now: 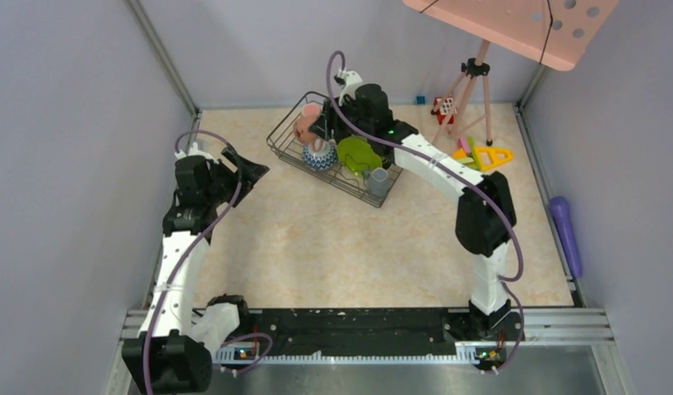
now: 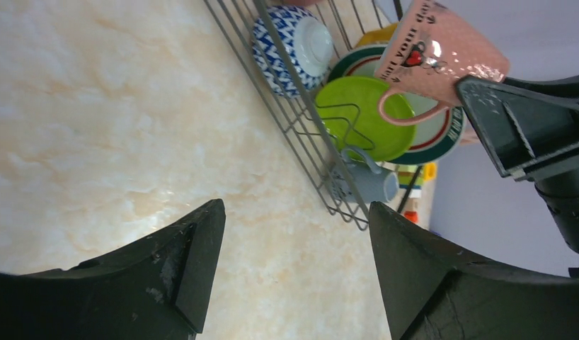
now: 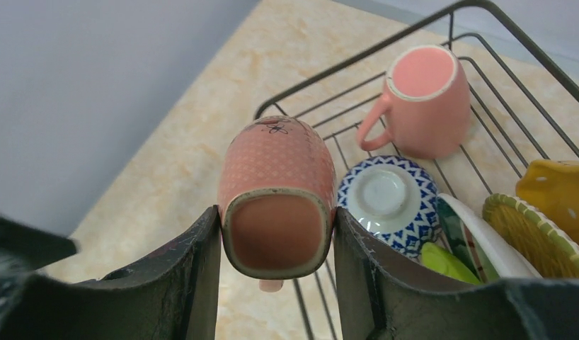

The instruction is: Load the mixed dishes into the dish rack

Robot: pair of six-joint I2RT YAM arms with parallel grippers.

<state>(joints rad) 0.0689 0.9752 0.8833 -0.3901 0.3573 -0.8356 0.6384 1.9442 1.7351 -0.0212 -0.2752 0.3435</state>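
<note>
My right gripper (image 3: pixel 276 212) is shut on a pink patterned mug (image 3: pixel 276 170), held on its side above the near left corner of the dish rack (image 1: pixel 288 152). The rack holds a second pink mug (image 3: pixel 425 99) upside down, a blue-white patterned bowl (image 3: pixel 387 198) upside down, a lime green plate (image 2: pixel 364 117), a green-rimmed white plate (image 2: pixel 442 138), yellow plates (image 3: pixel 563 191) and a small grey cup (image 1: pixel 379 182). My left gripper (image 2: pixel 297 205) is open, with nothing between its fingers, over the bare table left of the rack.
A pink perforated board on a tripod (image 1: pixel 473 78) stands at the back right. Colourful toy blocks (image 1: pixel 481 155) lie right of the rack. A purple object (image 1: pixel 566 230) lies along the right wall. Grey walls enclose the table.
</note>
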